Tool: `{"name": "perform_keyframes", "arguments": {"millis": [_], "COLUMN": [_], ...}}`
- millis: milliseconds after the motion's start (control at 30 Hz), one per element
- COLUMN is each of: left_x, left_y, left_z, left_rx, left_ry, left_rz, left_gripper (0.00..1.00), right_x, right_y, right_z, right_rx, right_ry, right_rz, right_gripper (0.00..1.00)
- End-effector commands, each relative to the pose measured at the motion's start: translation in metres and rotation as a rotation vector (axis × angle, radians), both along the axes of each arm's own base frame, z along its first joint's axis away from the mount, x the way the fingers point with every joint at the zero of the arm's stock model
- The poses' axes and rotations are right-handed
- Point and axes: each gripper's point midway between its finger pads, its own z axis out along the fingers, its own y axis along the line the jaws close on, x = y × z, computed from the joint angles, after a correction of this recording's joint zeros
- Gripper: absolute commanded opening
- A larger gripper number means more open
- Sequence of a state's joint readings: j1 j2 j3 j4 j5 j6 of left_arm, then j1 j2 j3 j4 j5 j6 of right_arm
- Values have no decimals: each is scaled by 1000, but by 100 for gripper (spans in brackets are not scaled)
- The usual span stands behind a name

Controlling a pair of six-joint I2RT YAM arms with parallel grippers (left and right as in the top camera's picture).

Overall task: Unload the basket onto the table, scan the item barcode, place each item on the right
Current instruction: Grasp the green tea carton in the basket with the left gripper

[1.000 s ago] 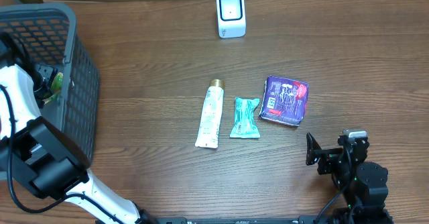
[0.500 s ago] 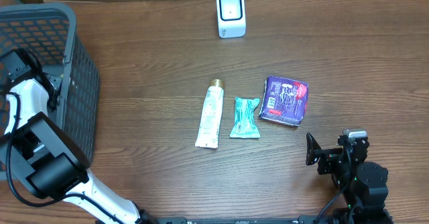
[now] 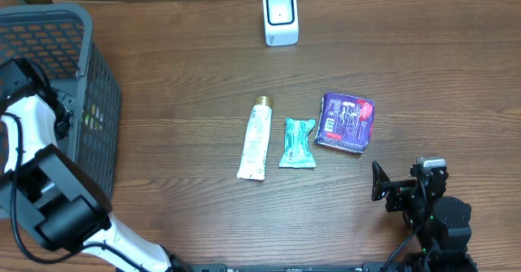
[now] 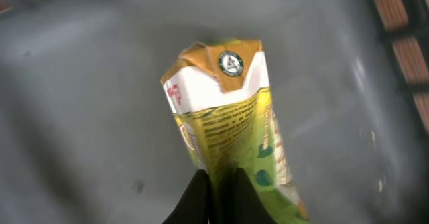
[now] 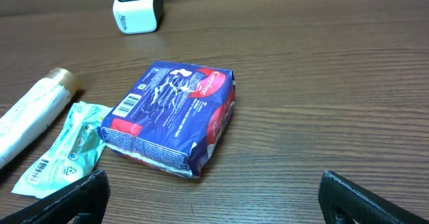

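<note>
Seemingly, green packet (image 4: pixel 231 110) under left tool (image 4: pixel 220 187)

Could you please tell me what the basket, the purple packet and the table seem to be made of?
Basket: dark grey plastic, matt, judging by its uniform moulded lattice walls. Purple packet: thin plastic film, glossy, shown by creases and bright highlights. Table: brown wood grain with a faint sheen; solid wood or laminate, I cannot tell.

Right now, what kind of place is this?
Probably a pretend shop checkout set up on a table: a white scanner, a grey basket, and goods like a tube and a purple packet.
</note>
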State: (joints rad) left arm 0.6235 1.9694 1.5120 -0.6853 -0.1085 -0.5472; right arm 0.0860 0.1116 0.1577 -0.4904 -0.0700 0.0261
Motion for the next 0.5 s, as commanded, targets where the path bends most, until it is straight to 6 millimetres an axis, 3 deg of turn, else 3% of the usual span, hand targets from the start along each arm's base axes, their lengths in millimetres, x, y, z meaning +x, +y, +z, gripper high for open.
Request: {"name": "perform_keyframes", "arguments": {"millis": [0, 167, 233, 267, 333, 367, 467], "left_x": [0, -3, -6, -10, -15, -16, -18], "left_y": [0, -2, -4, -7, -9, -10, -12], "left_z": [44, 40, 35, 27, 14, 7, -20], "left_rx": [43, 36, 25, 12, -1, -9, -43], "left_ry": [-47, -36, -21, -4, 25, 36, 82], "left_rz": [-19, -18, -18, -17, -14, -14, -15], "left_gripper": [4, 5, 43, 73, 94, 100, 100], "right_x": [1, 1, 1, 1, 1, 1, 1], "right_y": [0, 0, 0, 0, 0, 0, 0], "right_z": [12, 12, 12, 12, 12, 12, 12], "right_rx": [-2, -2, -2, -2, -2, -2, -2], "right_ry": [-30, -30, -30, -30, -30, -30, -30], "right_rz": [-3, -3, -3, -3, -3, -3, -3], "right_gripper": [100, 100, 100, 100, 100, 100, 100]}}
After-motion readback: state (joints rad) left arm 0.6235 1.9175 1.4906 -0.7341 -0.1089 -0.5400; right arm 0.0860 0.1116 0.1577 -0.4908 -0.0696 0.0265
